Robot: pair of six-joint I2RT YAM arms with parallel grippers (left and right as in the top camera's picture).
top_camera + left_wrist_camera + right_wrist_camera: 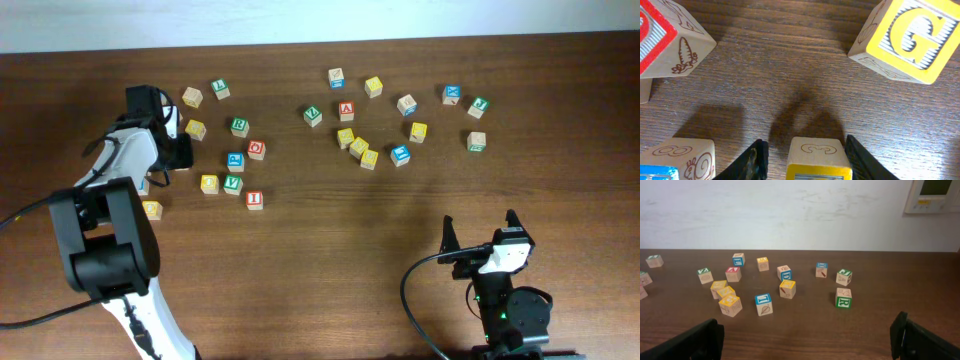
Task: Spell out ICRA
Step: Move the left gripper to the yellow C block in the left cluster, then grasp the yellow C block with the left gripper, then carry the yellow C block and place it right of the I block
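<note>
**Left wrist view:** the left gripper (804,147) straddles a yellow-faced cube (818,156). The jaws stand partly open, with a gap showing at one finger, so there is no grip. The frame edge cuts off the cube's letter. In the overhead view the arm hides this cube.

**Overhead view:** the red I cube (254,199) lies at the near edge of the left cluster. The red A cube (346,110) lies in the right cluster, well apart.

**Right wrist view:** the right gripper (807,330) is wide open and empty. A green cube (843,298) shows a side-face letter that reads as R.
</note>
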